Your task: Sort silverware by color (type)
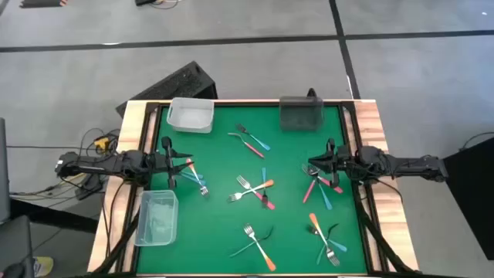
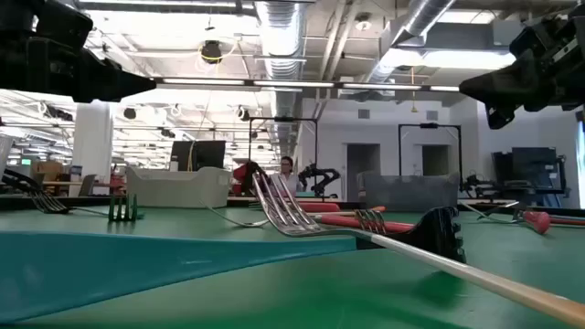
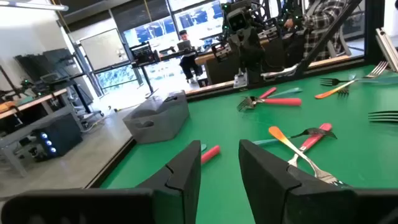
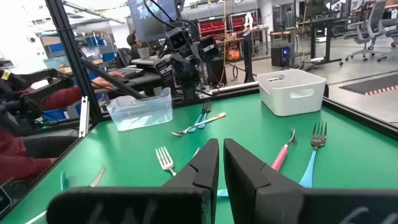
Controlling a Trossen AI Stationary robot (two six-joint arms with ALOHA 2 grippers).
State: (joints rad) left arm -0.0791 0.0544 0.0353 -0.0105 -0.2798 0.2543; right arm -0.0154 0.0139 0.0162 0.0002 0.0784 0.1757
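Metal forks, matt green mat.
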